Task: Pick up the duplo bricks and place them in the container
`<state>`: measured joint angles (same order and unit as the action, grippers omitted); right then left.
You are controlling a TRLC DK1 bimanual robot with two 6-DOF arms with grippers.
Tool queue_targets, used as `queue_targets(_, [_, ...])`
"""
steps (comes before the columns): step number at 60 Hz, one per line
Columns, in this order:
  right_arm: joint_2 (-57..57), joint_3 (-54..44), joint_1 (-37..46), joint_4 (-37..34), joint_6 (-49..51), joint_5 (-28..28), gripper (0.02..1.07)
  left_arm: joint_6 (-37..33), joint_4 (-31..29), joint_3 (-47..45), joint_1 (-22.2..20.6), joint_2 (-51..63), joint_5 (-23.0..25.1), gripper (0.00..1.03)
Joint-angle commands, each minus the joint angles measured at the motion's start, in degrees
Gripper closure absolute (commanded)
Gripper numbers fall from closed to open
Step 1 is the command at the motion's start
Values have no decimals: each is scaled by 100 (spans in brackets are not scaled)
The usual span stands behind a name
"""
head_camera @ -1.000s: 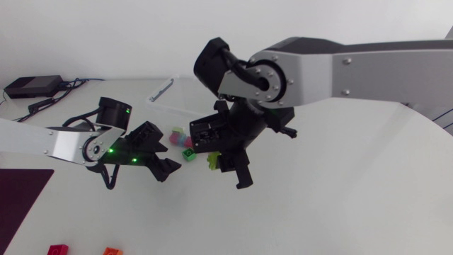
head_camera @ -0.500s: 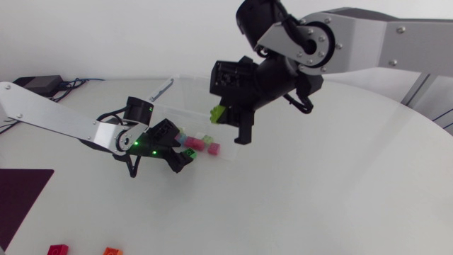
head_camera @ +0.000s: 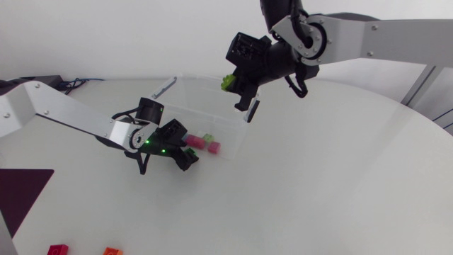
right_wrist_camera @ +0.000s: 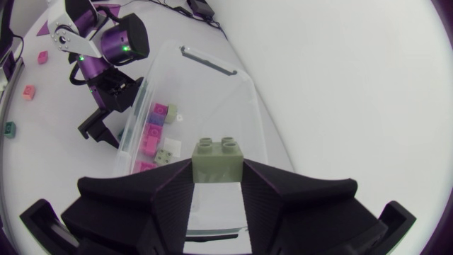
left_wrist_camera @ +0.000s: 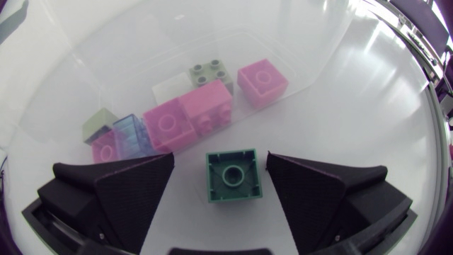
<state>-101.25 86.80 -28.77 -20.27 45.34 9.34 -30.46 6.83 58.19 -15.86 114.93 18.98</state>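
A clear plastic container [head_camera: 205, 79] holds several pink, green and pale duplo bricks [left_wrist_camera: 187, 117]. My right gripper [head_camera: 237, 92] hangs above its far right corner, shut on a lime-green brick [head_camera: 228, 82]; in the right wrist view that brick [right_wrist_camera: 218, 161] sits pinched between the fingers, over the container [right_wrist_camera: 212, 85]. My left gripper [head_camera: 185, 150] is low on the table against the container's near wall, open. A dark green brick [left_wrist_camera: 232, 175] lies on the table between its fingers, touching neither.
A red brick [head_camera: 58, 249] and an orange brick [head_camera: 110, 251] lie by the table's front edge, left of centre. A dark mat [head_camera: 21, 191] covers the front left. A black box with cables lies beyond my left arm [right_wrist_camera: 106, 49].
My right gripper has lifted the lime-green brick up and back over the container. My left gripper has slid right to the container's near wall, around the dark green brick.
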Motion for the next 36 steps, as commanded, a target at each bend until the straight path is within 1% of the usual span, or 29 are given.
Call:
queue_targets(1, [-290,188,21,164,-148,-29,85,110,38,192,-67,266,-79,18])
queue_targets(2, [-307,179,30,190,-157,-47,81,119,20,210,-75,275,-79,21])
queue_targets(6, [-369,170,21,199,-166,-91,56,128,-59,219,-84,275,-79,29])
queue_targets(8, [-378,161,21,199,-166,-99,43,128,-156,219,-84,249,-79,37])
queue_targets(9, [-386,153,21,199,-175,-99,39,128,-173,219,-84,249,-79,39])
queue_targets(10, [-386,144,21,199,-184,-108,36,128,-217,210,-84,214,-79,44])
queue_targets(12, [-386,126,21,199,-201,-126,29,128,-252,192,-75,178,-79,49])
queue_targets(15, [-395,109,21,199,-210,-179,19,119,-323,157,-67,108,-79,62])
queue_targets(17, [-395,109,21,199,-210,-196,17,119,-375,140,-49,64,-79,78])
queue_targets(21, [-325,65,21,208,-219,-205,15,128,-428,78,-40,-15,-79,99])
queue_targets(29, [-44,-102,21,261,-254,-205,12,119,-498,-168,-31,-428,-79,100])
queue_targets(36, [299,-410,3,261,-272,-214,12,110,-841,-309,39,-1070,-35,100])
